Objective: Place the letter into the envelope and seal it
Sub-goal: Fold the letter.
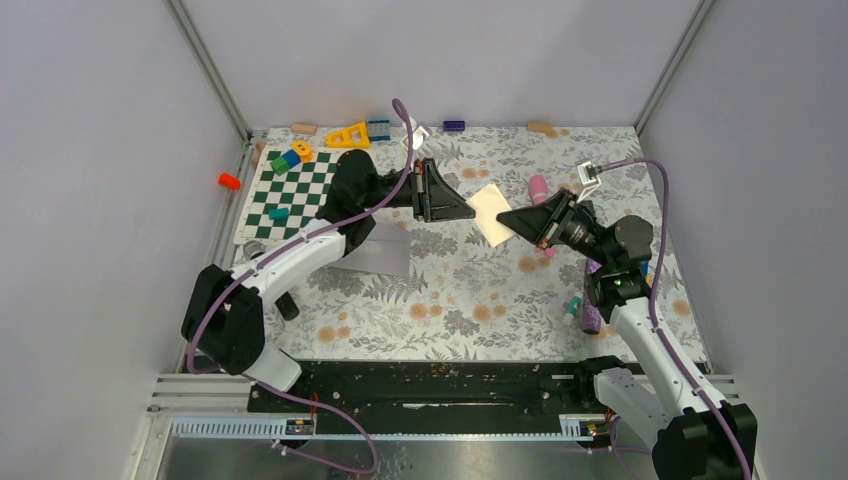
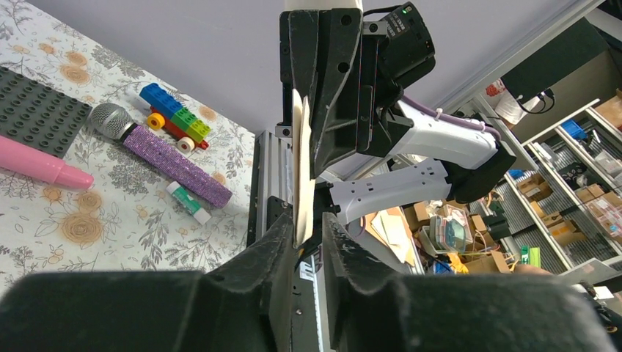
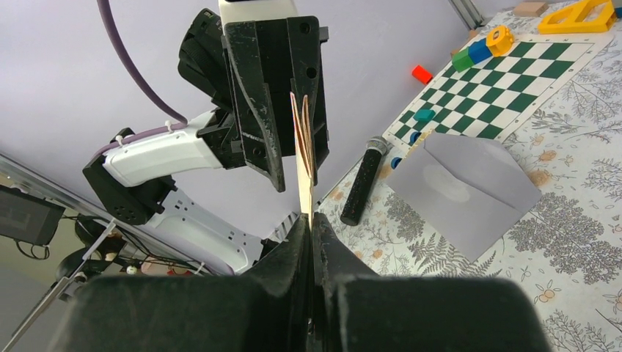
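Handover looked to be the step in hand: the letter (image 1: pixel 492 212), a cream sheet, hung edge-on in the air between the two grippers, well clear of the table. The right gripper (image 3: pixel 312 227) had its fingers (image 3: pixel 293 246) pressed together on one edge of the sheet. The left gripper (image 2: pixel 308 236) faced it from the other side. Its own fingers (image 2: pixel 275 249) stood a little apart with the opposite edge of the letter slotted between them. The sheet lay close to one pad with a gap to the other, so I judged it not yet clamped there. The envelope (image 3: pixel 469 187) lay flat on the cloth, below and behind the left fingertips and apart from both grippers. Its flap lay open.

The next move, as I judged it, called for the left fingers to pinch the sheet firmly before the right ones let go. The letter would then have to come down in line with the envelope's mouth, since thin paper would likely buckle if pushed askew.

A floral tablecloth (image 1: pixel 470 300) covered the surface. A green-and-white checkerboard mat (image 1: pixel 290 195) lay off behind the left fingers. A purple glitter microphone (image 2: pixel 158 150), a toy brick car (image 2: pixel 172 117) and a dark studded plate (image 2: pixel 33 110) sat below and behind the right fingers. Pale lavender walls (image 1: pixel 440 50) on a metal frame enclosed the table, and cluttered shelves (image 2: pixel 579 183) showed past its near edge.
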